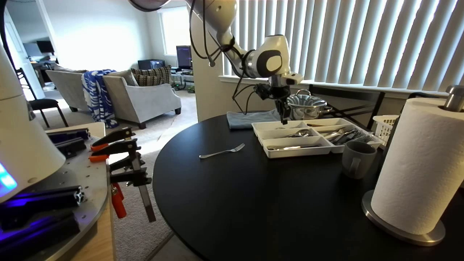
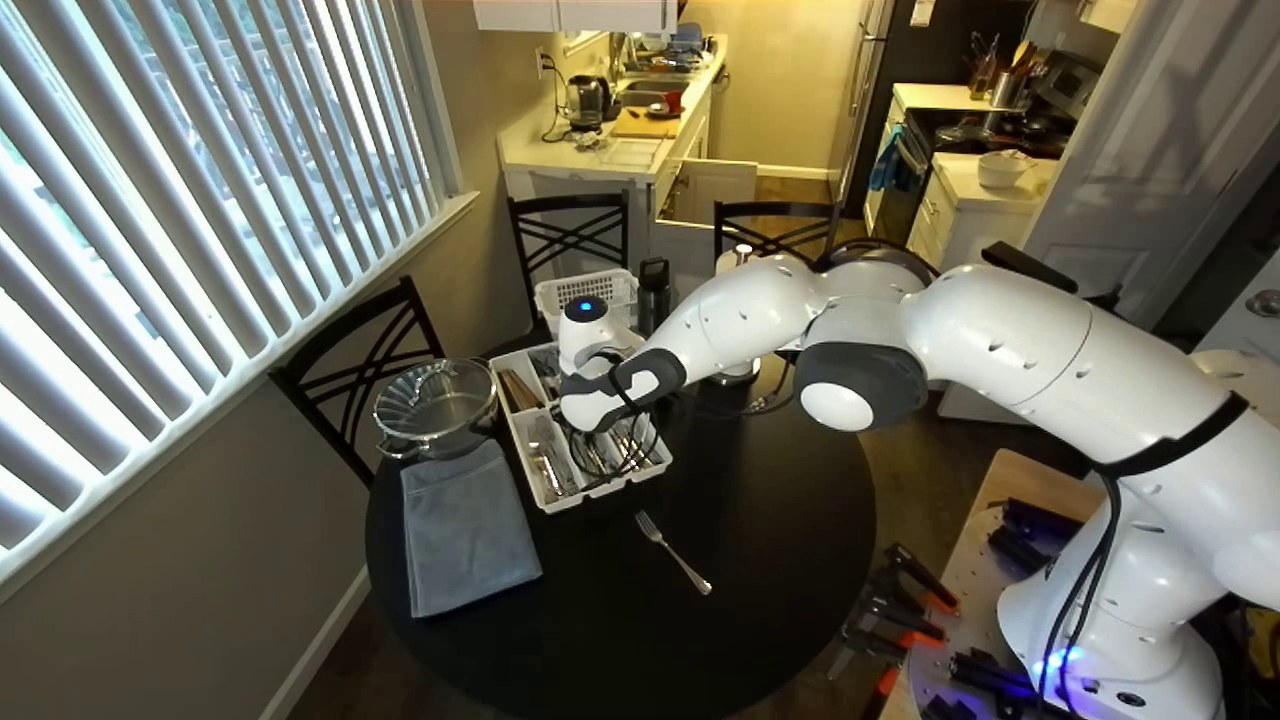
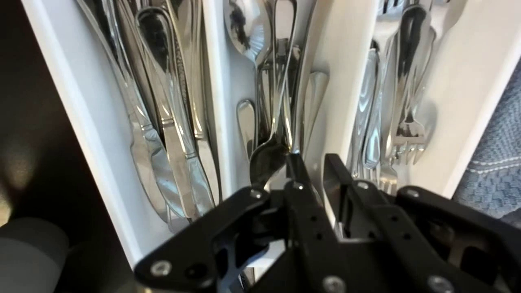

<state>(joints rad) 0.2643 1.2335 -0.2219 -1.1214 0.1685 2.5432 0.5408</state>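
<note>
In an exterior view I see, on the round black table [image 1: 253, 203], the silver metal fork [image 1: 223, 151] left of the white sectioned plastic tray [image 1: 277, 154], in which silver metal cutlery [image 1: 303, 133] lies.

A: Coloured how, around the black gripper [image 3: 314, 159]?
B: White for the tray [image 3: 95, 106], silver for the cutlery [image 3: 178, 162] — grey-blue for the cloth [image 2: 470, 530].
A: And patterned?
B: Blue and white, on the throw [image 1: 98, 95].
</note>
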